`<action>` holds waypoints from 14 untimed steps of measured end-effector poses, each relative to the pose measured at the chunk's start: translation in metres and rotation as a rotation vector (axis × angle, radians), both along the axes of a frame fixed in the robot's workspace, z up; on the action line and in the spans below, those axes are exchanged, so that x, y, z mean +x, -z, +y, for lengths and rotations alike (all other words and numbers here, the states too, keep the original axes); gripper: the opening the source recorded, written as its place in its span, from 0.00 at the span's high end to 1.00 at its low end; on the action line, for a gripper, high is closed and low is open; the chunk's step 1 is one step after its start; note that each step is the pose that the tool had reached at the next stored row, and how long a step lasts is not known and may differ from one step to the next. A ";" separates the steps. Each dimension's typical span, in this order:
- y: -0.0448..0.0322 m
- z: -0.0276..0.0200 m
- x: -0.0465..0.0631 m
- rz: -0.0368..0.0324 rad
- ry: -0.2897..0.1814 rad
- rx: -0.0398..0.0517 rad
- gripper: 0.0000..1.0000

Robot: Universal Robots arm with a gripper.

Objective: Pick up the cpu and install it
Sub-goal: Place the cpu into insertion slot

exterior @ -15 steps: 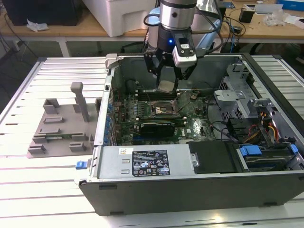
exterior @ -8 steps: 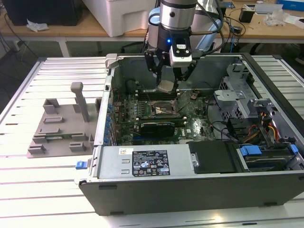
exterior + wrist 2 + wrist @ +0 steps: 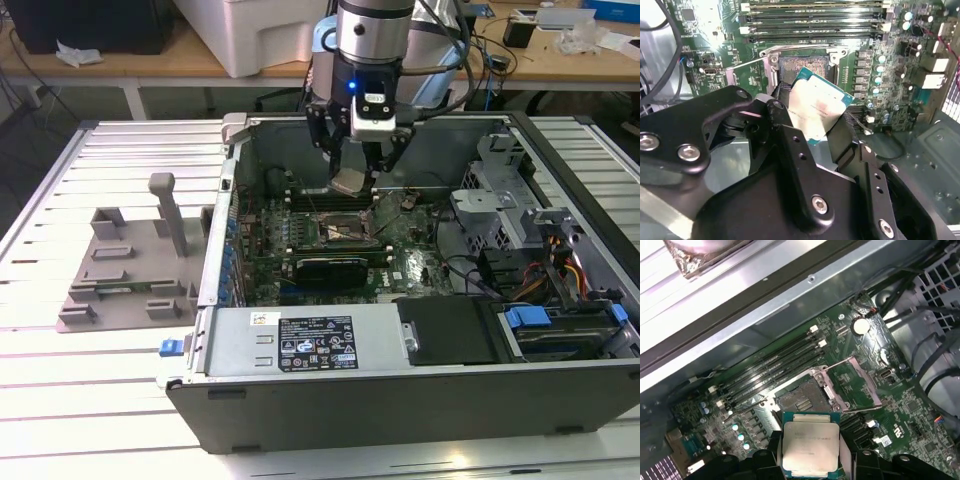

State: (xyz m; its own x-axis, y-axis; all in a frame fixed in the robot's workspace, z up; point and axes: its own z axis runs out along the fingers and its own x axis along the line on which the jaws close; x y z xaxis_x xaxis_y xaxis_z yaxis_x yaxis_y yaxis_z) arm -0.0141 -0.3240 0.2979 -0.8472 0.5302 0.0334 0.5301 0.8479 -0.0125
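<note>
- Exterior view: the gripper (image 3: 354, 172) hangs inside the open case (image 3: 200, 300), clenched on the cpu (image 3: 349, 182). The chip is tilted and held above the socket (image 3: 335, 230), clear of the board.
- Second wrist view: the fingers (image 3: 842, 137) pinch the cpu (image 3: 815, 112) by opposite edges, probably to leave its underside free for seating. The socket (image 3: 805, 67) lies beyond it, apart.
- First wrist view: the cpu (image 3: 810, 447) sits between the fingers with its silver plate showing. The socket (image 3: 801, 401) is bare and its frame (image 3: 836, 394) is swung open, apparently so the chip can drop in.
</note>
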 end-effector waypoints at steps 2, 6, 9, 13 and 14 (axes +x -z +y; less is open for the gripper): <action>0.0000 0.0000 0.000 -0.0001 0.020 0.0000 0.45; 0.0000 0.0000 0.000 0.0000 0.077 -0.0003 0.45; 0.0000 0.0000 0.000 0.0000 0.135 -0.0012 0.45; 0.0000 0.0000 0.000 -0.0001 0.187 -0.0020 0.45; 0.0000 0.0000 0.000 -0.0001 0.203 -0.0025 0.45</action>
State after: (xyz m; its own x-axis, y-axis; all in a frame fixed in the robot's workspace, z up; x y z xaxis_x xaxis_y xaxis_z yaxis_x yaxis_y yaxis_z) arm -0.0141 -0.3240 0.2979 -0.7230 0.6901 0.0319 0.6900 0.7236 -0.0144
